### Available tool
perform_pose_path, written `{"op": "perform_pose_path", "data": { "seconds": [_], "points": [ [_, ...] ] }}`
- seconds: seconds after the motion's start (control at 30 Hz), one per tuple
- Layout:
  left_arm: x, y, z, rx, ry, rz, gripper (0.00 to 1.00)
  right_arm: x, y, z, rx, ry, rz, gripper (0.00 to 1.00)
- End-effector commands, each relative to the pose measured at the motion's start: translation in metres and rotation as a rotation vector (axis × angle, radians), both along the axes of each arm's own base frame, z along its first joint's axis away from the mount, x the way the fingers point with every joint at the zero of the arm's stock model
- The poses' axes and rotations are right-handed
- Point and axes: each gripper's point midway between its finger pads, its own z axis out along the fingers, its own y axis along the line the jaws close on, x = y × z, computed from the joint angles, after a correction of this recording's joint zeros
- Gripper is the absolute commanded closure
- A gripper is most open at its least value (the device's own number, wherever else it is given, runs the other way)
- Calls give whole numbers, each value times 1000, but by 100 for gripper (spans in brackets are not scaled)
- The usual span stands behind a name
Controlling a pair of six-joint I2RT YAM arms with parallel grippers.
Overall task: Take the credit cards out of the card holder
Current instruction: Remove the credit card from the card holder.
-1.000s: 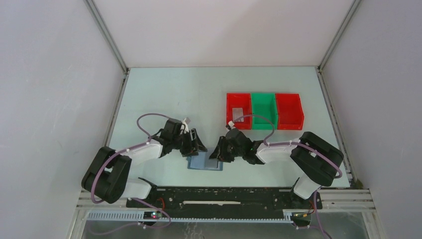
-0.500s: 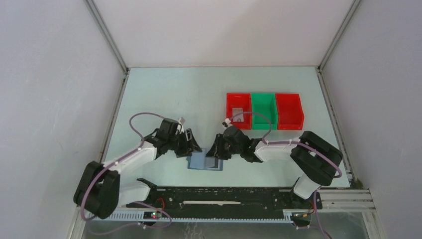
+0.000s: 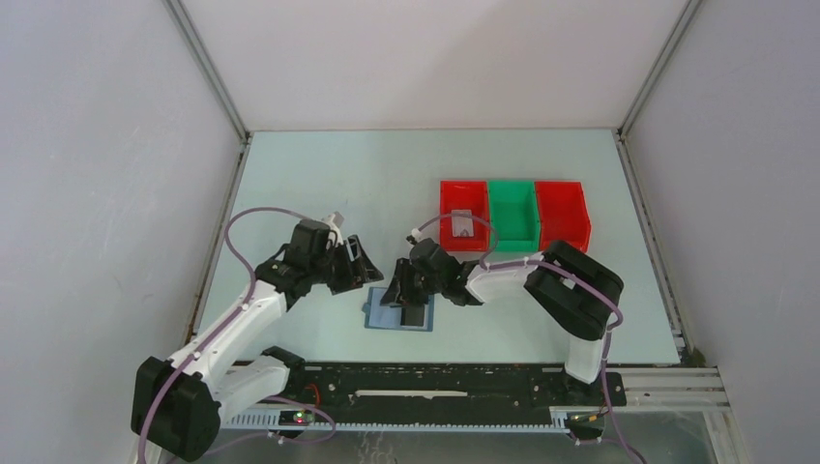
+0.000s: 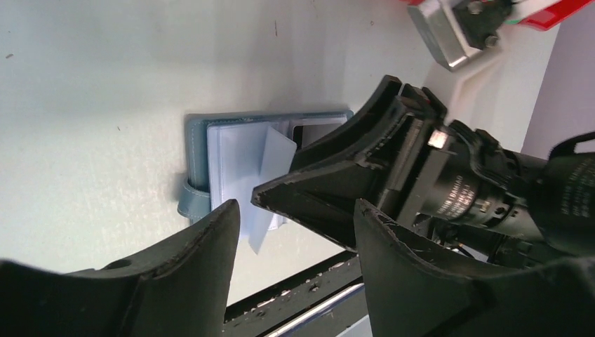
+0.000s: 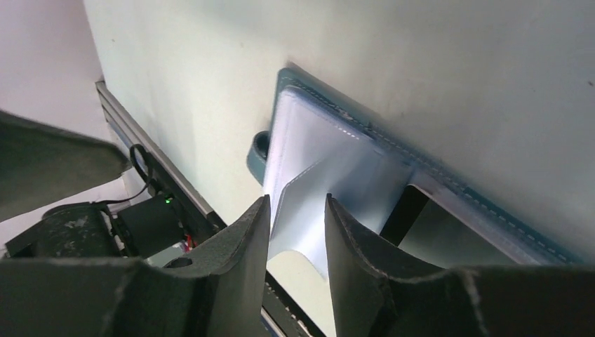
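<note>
Card holder open on worktop; right tool narrowly parted over its raised clear flap; left tool wide, empty.

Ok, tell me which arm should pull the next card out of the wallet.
Right. The right hand is over the open card holder, its fingers straddling a raised inner flap. The left hand hovers open beside it, holding nothing.
</note>
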Motion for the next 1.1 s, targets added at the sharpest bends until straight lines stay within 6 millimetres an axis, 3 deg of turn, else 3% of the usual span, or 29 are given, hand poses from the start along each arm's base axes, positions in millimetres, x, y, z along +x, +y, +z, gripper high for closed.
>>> {"op": "perform_pose_path", "data": {
  "seconds": [0.0,0.23,0.8,1.07],
  "points": [
    [-1,-5,7,-41,-7,-17,34,-3,9,-3,5,11,27,57],
    [-1,-7,6,-57,-8,-19,34,-3,6,-1,-5,5,28,56],
    [0,-12,3,-76,-4,-35,34,4,6,46,58,-103,29,49],
    [0,-14,6,-88,-10,-43,33,6,6,47,69,-94,25,50]
  ]
}}
